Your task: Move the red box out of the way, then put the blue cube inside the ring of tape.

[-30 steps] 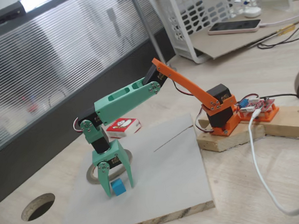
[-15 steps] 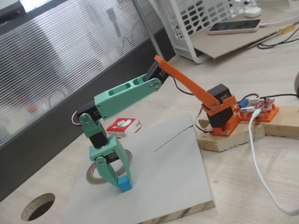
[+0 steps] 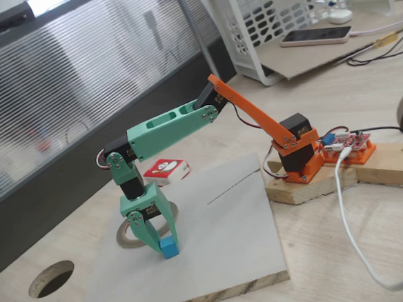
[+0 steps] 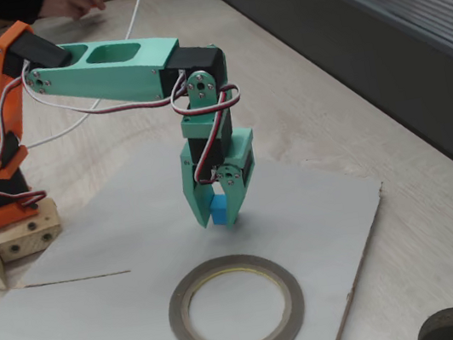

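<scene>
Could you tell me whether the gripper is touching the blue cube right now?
Touching: in both fixed views the gripper has its fingers closed on the blue cube.

My orange upper arm rises from its base toward ten o'clock, my green forearm reaches out level, and my wrist drops straight to six o'clock, where my end effector (image 3: 163, 245) (image 4: 220, 212) points down, fingers pinched on the blue cube (image 3: 168, 247) (image 4: 219, 209).

Bare grey board (image 4: 317, 199) lies between pincer (image 4: 220, 214) and ring of tape (image 4: 236, 309), nothing between
</scene>
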{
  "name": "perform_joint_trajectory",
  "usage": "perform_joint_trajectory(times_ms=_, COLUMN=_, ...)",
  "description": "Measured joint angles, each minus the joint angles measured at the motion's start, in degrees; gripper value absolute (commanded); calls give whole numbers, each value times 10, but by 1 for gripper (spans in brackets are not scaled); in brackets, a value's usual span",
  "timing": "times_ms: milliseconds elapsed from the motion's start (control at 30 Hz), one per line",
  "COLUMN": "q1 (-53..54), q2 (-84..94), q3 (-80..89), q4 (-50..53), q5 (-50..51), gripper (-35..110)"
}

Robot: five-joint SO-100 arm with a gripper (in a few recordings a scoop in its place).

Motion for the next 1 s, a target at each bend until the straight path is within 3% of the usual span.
perform_joint_trajectory(times_ms=867, q1=1, q2=121, q3=0, q4=4, q5=0, gripper=8)
perform_joint_trajectory(times_ms=1000, q1=41, q2=121, q3=0, q4=4, q5=0, gripper=8)
